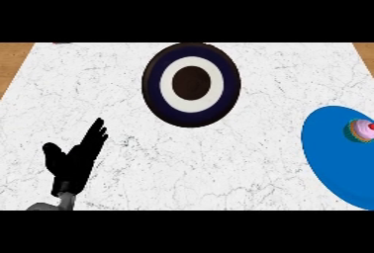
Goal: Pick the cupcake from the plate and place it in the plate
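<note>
I see a white marble counter with fine grey veins filling my view, wooden floor showing past both far corners.

Bare counter between dark plate and blue plate.

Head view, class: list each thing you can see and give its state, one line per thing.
Cupcake: upright on the blue plate, near the right edge of view.
Blue plate: holds the cupcake.
Ringed plate: nothing on it.
Left hand: open, fingers up, resting at lower left.
Right hand: out of view.
</note>
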Available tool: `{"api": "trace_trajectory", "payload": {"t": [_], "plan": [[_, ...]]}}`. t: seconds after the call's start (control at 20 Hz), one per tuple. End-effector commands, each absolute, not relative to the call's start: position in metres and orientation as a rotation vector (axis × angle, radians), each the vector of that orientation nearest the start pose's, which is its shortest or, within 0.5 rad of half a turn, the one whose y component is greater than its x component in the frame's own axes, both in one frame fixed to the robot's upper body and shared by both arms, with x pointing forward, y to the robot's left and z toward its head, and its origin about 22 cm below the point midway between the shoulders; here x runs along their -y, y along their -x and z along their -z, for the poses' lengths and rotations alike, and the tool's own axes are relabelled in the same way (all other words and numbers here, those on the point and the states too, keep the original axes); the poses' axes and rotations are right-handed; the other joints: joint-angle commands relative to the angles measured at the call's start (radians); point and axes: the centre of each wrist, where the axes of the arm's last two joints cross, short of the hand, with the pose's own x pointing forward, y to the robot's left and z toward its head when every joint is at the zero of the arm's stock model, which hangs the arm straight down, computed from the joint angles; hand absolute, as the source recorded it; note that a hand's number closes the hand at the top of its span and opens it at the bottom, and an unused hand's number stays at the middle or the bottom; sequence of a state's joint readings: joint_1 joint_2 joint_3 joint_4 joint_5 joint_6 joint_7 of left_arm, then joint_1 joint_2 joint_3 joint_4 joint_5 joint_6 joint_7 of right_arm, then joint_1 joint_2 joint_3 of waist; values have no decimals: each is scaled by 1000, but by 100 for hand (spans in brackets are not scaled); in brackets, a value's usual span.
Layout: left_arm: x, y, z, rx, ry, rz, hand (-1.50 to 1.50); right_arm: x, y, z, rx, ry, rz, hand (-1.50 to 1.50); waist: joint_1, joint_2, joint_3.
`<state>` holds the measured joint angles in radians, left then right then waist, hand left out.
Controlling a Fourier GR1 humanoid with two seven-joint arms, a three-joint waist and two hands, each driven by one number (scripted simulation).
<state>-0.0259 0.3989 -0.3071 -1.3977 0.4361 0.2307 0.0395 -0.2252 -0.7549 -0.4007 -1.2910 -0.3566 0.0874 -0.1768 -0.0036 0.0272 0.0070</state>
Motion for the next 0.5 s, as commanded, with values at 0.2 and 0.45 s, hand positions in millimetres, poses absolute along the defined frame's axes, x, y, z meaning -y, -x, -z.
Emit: {"api": "trace_trajectory", "payload": {"t": [0.2, 0.45], "plan": [[-236, -239, 44, 1209, -1, 32, 0, 566, -234, -144, 1926, 578, -109, -150, 33, -7, -2], [-239, -246, 31, 1198, 13, 21, 0, 580, -223, -174, 1663, 589, -464, -150, 36, -11, -3]]}}
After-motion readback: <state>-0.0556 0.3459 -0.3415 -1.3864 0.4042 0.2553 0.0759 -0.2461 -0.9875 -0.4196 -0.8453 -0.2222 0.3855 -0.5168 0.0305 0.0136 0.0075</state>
